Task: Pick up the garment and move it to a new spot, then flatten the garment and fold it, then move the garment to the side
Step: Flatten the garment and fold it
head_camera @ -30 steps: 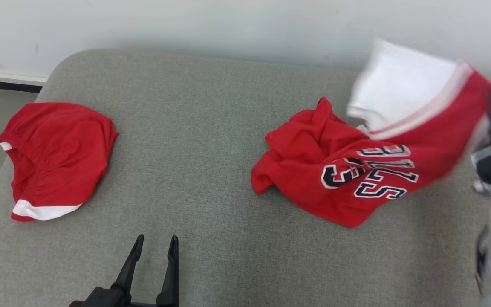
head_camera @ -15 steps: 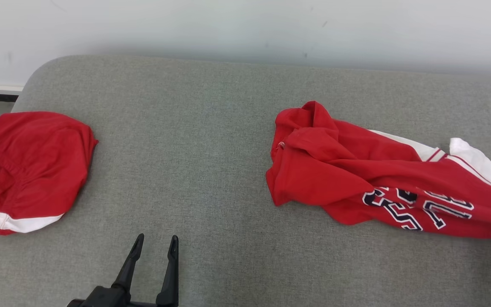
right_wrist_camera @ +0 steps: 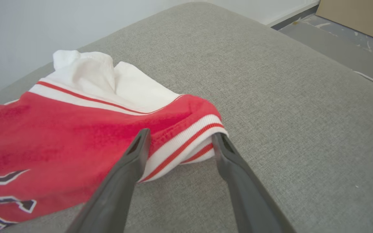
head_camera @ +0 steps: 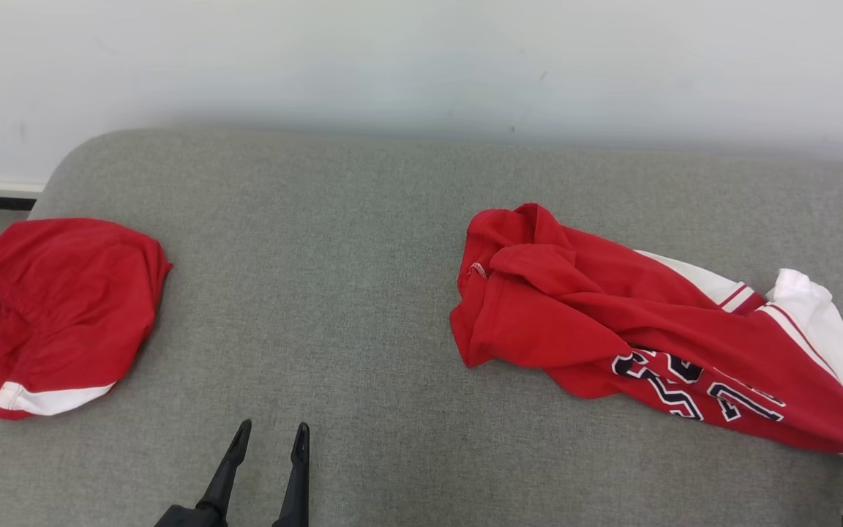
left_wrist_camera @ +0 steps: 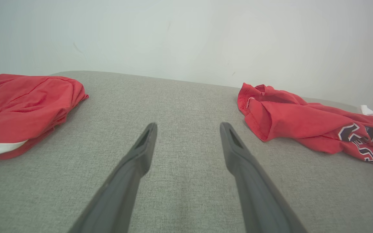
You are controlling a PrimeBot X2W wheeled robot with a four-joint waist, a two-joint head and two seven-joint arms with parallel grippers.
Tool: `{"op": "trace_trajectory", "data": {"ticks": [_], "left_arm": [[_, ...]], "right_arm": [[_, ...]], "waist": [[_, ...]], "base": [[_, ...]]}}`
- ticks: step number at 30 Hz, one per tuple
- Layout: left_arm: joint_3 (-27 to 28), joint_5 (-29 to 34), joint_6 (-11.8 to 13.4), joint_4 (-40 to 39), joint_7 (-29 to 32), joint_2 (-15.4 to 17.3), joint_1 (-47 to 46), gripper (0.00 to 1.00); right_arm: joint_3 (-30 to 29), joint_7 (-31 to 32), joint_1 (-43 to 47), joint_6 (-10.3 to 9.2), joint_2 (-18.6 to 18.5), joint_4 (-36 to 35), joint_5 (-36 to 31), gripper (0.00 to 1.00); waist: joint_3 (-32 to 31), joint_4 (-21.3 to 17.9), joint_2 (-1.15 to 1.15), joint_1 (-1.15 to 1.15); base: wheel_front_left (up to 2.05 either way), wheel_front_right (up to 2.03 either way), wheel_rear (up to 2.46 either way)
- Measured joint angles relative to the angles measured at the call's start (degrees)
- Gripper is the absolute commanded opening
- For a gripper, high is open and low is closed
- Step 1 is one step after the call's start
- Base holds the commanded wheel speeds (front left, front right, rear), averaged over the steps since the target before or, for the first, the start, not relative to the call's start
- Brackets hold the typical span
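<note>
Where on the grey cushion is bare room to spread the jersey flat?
The widest bare patch of the cushion lies between the red shorts and the jersey, ahead of the left pincer. A bare strip runs behind both, along the wall. The right end is crowded: the jersey, the right pincer astride its striped hem.

**Jersey (head_camera: 612, 322) down, crumpled, right of centre**

I see it lying loose on the grey cushion (head_camera: 334, 293), rumpled, with its left end folded over itself. Body is red. Dark, white-edged lettering (head_camera: 692, 384) faces up toward the near right. A white panel (head_camera: 817, 322) with thin red stripes bunches at the right end. A ribbed red-and-white hem (right_wrist_camera: 186, 145) curls at the near right corner.
</note>
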Motion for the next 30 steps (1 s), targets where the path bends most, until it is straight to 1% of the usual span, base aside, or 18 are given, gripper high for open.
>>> {"op": "trace_trajectory", "data": {"ticks": [3,9,11,14,17,19,20,23,26,30], "left_arm": [[0.23,-0.07,0.02,0.03,0.00,0.00,0.68,1.00],[1.41,-0.24,0.53,0.16,0.00,0.00,2.28,1.00],[1.93,-0.45,0.63,0.10,0.00,0.00,2.57,1.00],[2.42,-0.58,1.01,0.15,0.00,0.00,3.10,1.00],[2.70,-0.67,1.05,0.33,0.00,0.00,3.26,1.00],[2.94,-0.67,1.12,0.38,0.00,0.00,3.50,1.00],[2.94,-0.67,1.12,0.38,0.00,0.00,3.50,1.00],[3.37,-0.67,1.19,0.63,0.00,0.01,3.78,1.00],[3.64,-0.67,1.19,0.83,0.00,0.00,4.16,1.00],[3.96,-0.48,0.99,1.75,0.00,0.00,4.00,1.00]], "right_arm": [[4.35,-1.96,4.68,0.00,-0.07,-3.61,1.29,1.00],[13.06,-8.66,14.19,0.00,-0.03,-13.13,3.01,1.00],[16.40,-11.84,16.44,0.00,-0.04,-16.89,2.12,1.00],[20.79,-16.08,18.14,0.00,-0.04,-20.46,0.98,1.00],[25.01,-18.66,19.29,0.00,-0.09,-21.70,1.35,1.00],[28.73,-19.14,19.67,0.00,-0.04,-21.94,1.15,1.00],[28.73,-19.14,19.67,0.00,-0.04,-21.94,1.15,1.00],[32.77,-19.17,19.98,0.00,0.00,-21.96,-0.40,1.00],[34.18,-19.24,20.00,0.00,-0.01,-21.64,-0.48,1.00],[34.59,-19.22,19.99,0.00,-0.01,-21.28,0.20,1.00]], "waist": [[-1.13,-0.15,0.00,0.00],[-2.92,-1.25,0.00,0.00],[-3.28,-1.92,0.00,0.00],[-3.77,-2.93,0.00,-0.01],[-4.38,-3.67,0.00,0.00],[-4.81,-4.13,0.00,-0.01],[-4.81,-4.13,0.00,-0.01],[-5.28,-4.68,0.00,-0.01],[-5.58,-4.97,0.00,-0.01],[-5.52,-5.29,0.00,0.00]], "base": [[0.00,0.00,0.00],[0.00,0.00,0.00],[0.00,0.00,0.00],[0.00,0.00,0.00],[0.00,0.00,0.00],[0.00,0.00,0.00],[0.00,0.00,0.00],[0.00,0.00,0.00],[0.00,0.00,0.00],[0.00,0.00,0.00]]}}
